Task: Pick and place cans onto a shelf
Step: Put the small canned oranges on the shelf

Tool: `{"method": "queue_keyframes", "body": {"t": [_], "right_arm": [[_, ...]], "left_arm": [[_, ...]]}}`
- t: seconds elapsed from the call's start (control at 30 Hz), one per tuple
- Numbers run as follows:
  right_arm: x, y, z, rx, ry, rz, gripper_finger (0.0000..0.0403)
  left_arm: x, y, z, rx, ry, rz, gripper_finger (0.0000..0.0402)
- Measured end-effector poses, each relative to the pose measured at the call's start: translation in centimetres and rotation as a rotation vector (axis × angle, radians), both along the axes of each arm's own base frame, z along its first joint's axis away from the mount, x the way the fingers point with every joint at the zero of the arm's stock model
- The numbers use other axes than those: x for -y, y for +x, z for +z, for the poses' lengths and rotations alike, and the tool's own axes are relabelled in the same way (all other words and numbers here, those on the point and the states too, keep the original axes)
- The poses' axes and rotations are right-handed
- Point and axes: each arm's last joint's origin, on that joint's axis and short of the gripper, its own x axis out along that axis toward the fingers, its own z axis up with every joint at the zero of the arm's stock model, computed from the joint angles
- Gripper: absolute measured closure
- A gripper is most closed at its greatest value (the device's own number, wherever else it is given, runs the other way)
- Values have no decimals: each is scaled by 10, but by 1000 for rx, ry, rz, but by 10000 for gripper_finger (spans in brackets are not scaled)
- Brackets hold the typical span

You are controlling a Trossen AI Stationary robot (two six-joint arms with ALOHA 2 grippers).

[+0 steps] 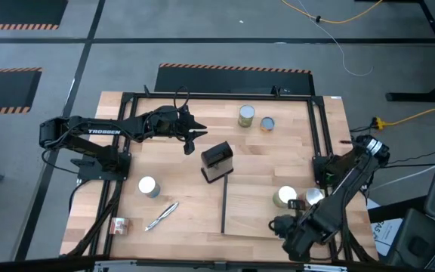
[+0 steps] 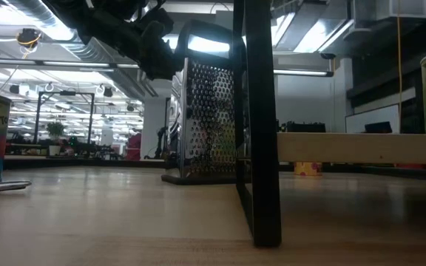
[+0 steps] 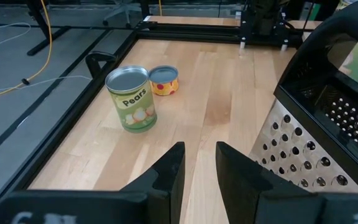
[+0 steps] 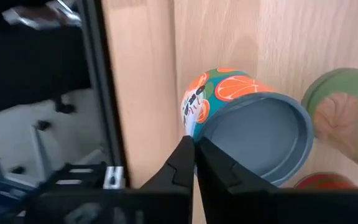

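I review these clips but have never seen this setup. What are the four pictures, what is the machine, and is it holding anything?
Two dark robot arms work at a wooden table. One picture looks straight down, one looks level across the tabletop, and two come from cameras on the arms' wrists. The left claw hangs empty, slightly open, facing a pears can and a shorter can, beside a metal grater. The right claw is shut and holds nothing, right by an orange-patterned can on the pale shelf. Another can and a silver tool also lie on the table.

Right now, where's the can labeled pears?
In the high view the Pears can stands upright near the table's far edge, right of centre, close beside a shorter orange-red can, ahead of the left gripper.
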Motion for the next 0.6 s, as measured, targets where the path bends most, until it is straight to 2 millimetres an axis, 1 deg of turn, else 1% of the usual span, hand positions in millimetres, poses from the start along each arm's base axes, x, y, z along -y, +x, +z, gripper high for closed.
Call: {"method": "queue_keyframes", "body": {"t": [0.1,0.23,0.47,0.6], "right_arm": [[-4,3,-11,-26,-39,36,392],[-5,4,-21,-63,-82,48,392],[-7,6,-30,-94,-119,62,391],[-7,6,-31,-96,-121,64,391]], "left_arm": [[0,0,0,0,0,0,318],[0,0,0,0,-1,0,318],[0,0,0,0,-1,0,318],[0,0,0,0,-1,1,318]]}}
